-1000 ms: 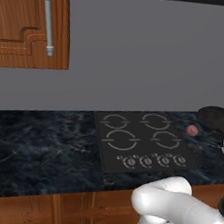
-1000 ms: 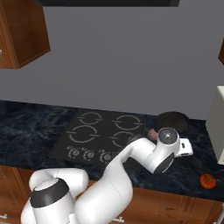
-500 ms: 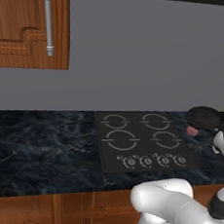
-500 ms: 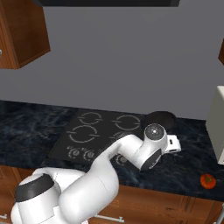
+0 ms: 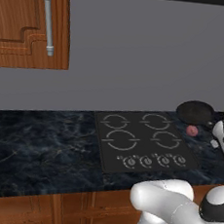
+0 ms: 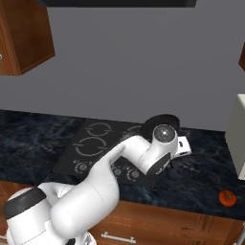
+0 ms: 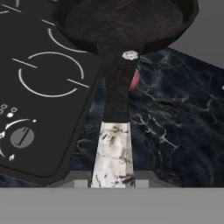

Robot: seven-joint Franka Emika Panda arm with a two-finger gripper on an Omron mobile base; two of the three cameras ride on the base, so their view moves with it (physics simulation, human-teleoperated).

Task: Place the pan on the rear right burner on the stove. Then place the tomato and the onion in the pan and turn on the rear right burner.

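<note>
Hand view: claw (image 7: pixel 112 181) is clamped tight on the pale tip of the pan (image 7: pixel 127 22) handle; the handle runs straight up the middle from between the fingertips to the pan bowl at the top of the picture. I see the pan off the glass, right of the stove (image 7: pixel 39 87), over the dark marble bench (image 7: pixel 175 118). A sliver of the onion (image 7: pixel 135 78) peeks out just right of the handle, under the pan rim. 1 knob (image 7: pixel 22 137) sits at the lower left.

Left base view: pan (image 5: pixel 195 112) is beyond the stove's (image 5: pixel 142 141) right rear corner, on or just above the bench (image 5: pixel 37 145), can't tell which. Rear right burner (image 5: pixel 156 121) is bare. Onion (image 5: pixel 192 130) lies on the bench just beside the stove's right edge, in front of the pan.

Right base view: my arm covers the front of the pan (image 6: pixel 162 118), its rear and left side show. Tomato (image 6: pixel 227 198) sits well apart, near the front right bench (image 6: pixel 201 177) edge.
</note>
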